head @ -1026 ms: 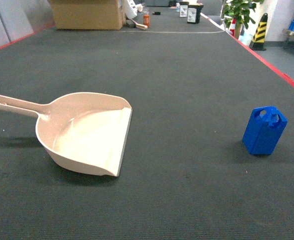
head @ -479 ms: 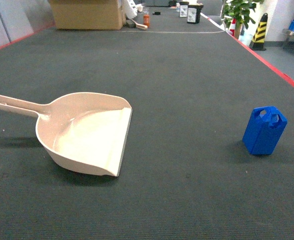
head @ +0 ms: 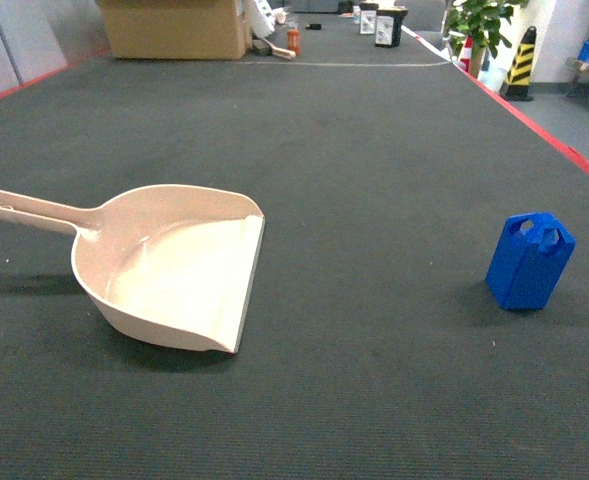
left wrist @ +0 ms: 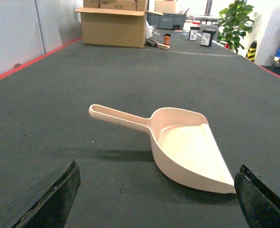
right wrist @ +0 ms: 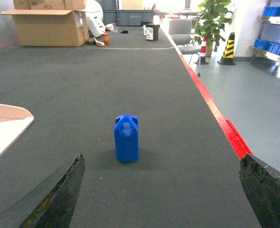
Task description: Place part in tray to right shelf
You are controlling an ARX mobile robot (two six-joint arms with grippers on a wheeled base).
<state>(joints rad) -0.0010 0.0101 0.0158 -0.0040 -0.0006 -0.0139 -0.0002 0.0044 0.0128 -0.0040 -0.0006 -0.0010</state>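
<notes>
Nothing has moved since the earlier frames. Left gripper (left wrist: pixel 156 202) spread wide, short of the tray (head: pixel 169 265) on dark carpet (head: pixel 374 150). Open floor separates tray from upright part (head: pixel 530 261). Right gripper (right wrist: pixel 161 199) spread wide, facing the part.

left claw (left wrist: pixel 156 199) jaws spread wide, right claw (right wrist: pixel 161 194) jaws spread wide, both holding nothing

Nothing here is readable: the cardboard box (left wrist: pixel 114 27) at the far end and the small containers (head: pixel 389 25) carry no legible lettering.
</notes>
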